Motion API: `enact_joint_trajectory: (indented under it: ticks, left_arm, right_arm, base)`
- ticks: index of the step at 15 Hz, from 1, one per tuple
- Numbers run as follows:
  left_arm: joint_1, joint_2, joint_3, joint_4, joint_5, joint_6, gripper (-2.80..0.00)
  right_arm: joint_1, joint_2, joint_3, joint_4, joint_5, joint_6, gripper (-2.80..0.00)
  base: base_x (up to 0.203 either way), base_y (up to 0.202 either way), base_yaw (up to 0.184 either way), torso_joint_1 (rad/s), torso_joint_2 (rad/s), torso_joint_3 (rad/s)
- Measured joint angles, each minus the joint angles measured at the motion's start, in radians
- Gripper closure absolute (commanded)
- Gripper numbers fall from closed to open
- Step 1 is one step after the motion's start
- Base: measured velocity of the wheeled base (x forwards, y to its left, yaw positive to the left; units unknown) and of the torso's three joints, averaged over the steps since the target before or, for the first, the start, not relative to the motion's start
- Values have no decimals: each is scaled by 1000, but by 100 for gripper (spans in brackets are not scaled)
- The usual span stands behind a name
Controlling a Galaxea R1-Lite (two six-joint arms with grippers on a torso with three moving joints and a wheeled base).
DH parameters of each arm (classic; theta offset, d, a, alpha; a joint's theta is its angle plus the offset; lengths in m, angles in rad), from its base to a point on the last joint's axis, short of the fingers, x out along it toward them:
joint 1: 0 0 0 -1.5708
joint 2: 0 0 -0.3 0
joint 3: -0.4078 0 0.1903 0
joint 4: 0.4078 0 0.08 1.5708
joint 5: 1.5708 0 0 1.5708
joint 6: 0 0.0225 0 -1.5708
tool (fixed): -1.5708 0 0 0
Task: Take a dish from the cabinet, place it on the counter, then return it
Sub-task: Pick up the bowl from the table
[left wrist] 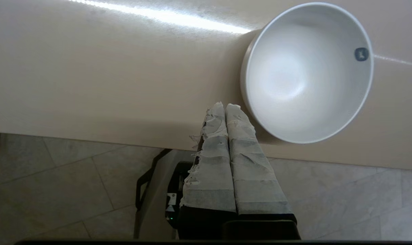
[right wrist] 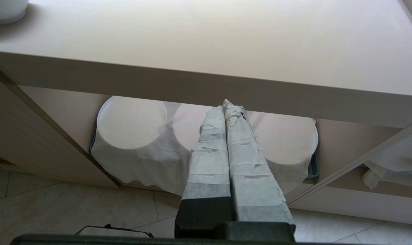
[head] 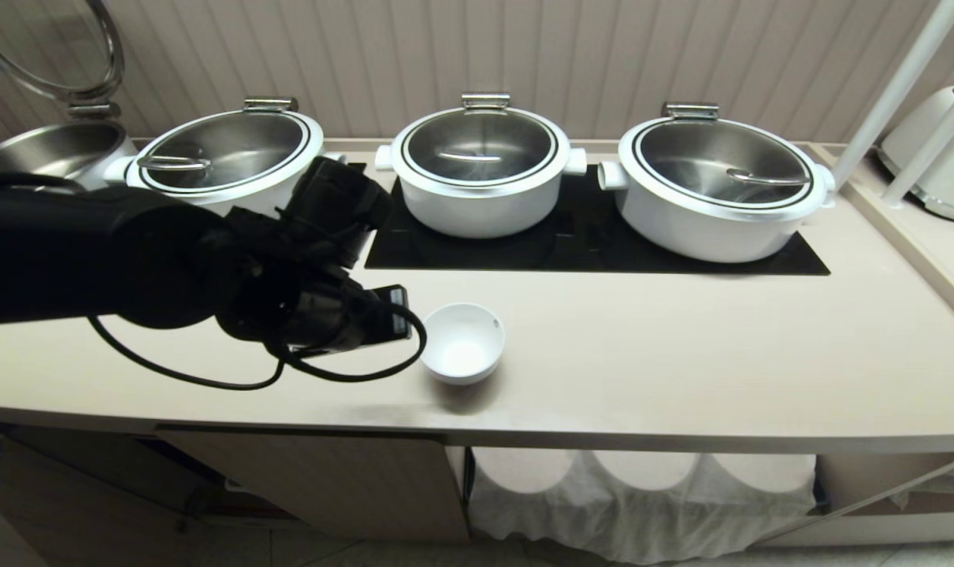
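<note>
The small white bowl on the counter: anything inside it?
Nothing: the bowl shows a bare white inside, with one small dark mark near the rim. Its foot on the counter is hidden.

counter (head: pixel 681 354) right of dish (head: pixel 462 342): free; behind: pots (head: pixel 483 169) block

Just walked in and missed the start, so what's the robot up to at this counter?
A small white bowl stands upright and empty on the counter, near its front edge. The left gripper hovers right beside it with its fingers pressed together, holding nothing. The right gripper is parked low, in front of the cabinet, also shut and empty. Three lidded pots sit behind on the hob.
</note>
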Motion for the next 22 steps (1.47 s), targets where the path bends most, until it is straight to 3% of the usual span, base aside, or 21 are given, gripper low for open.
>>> enact_joint_trajectory:
  ticks: [3,7,12,14,16,17,19,22]
  left_arm:
    - [12,-53,89,-4,89,1,0]
    - [9,-126,208,-9,287,3,0]
    - [19,-316,477,-13,425,-1,0]
    - [60,-429,641,-22,439,-2,0]
    - [166,-555,768,-87,402,24,0]
    - [240,-620,830,-149,361,67,0]
    - [379,-779,983,-312,238,206,0]
    - [581,-1052,1248,-586,-30,467,0]
  right_arm:
    - [0,0,0,0,-1,-1,0]
    - [0,0,0,0,-1,0,0]
    - [0,0,0,0,-1,0,0]
    - [0,0,0,0,-1,0,0]
    - [0,0,0,0,-1,0,0]
    - [0,0,0,0,-1,0,0]
    - [0,0,0,0,-1,0,0]
    - [1,0,0,0,0,0,0]
  base:
    - [0,0,0,0,0,0]
    - [0,0,0,0,0,0]
    - [0,0,0,0,0,0]
    - [0,0,0,0,0,0]
    - [0,0,0,0,0,0]
    - [0,0,0,0,0,0]
    - [0,0,0,0,0,0]
    - [0,0,0,0,0,0]
